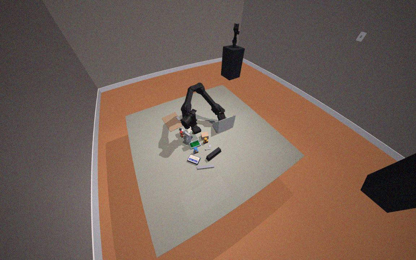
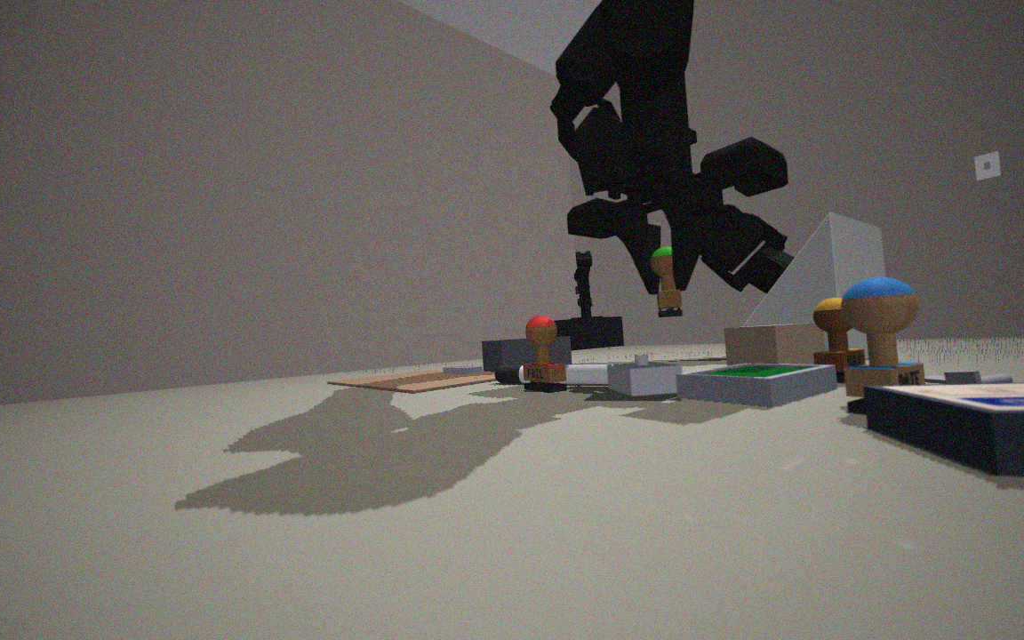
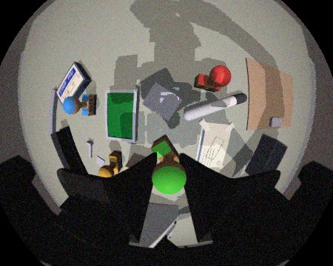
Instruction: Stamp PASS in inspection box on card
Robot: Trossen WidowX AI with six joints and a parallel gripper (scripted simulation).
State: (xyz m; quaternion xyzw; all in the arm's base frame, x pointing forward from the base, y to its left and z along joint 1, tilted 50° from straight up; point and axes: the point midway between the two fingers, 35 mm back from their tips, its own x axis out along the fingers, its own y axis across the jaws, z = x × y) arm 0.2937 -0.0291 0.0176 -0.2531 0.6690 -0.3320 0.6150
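Observation:
My gripper [image 2: 668, 286] [image 3: 168, 157] is shut on the green-topped wooden stamp [image 2: 665, 274] [image 3: 169, 179], held upright in the air clear of the bench. Its underside and lettering are not visible. The green ink pad [image 1: 194, 144] [image 3: 120, 114] lies open in a grey tray, left of the held stamp in the wrist view. The pale card [image 3: 222, 133] lies to the right in the wrist view, with a thin outlined box and lines on it, partly behind a finger. I cannot make out a print in the box.
Red-topped [image 2: 541, 330] [image 3: 220, 76], blue-topped [image 2: 880, 318] [image 3: 71, 105] and yellow-topped stamps [image 2: 832, 318] [image 3: 106, 171] stand around. A marker [image 3: 211, 107] lies beyond the card, near a grey lid [image 3: 162, 101]. A dark block [image 3: 266, 155], brown board [image 3: 263, 92] and tall grey panel [image 1: 225, 124] are also there.

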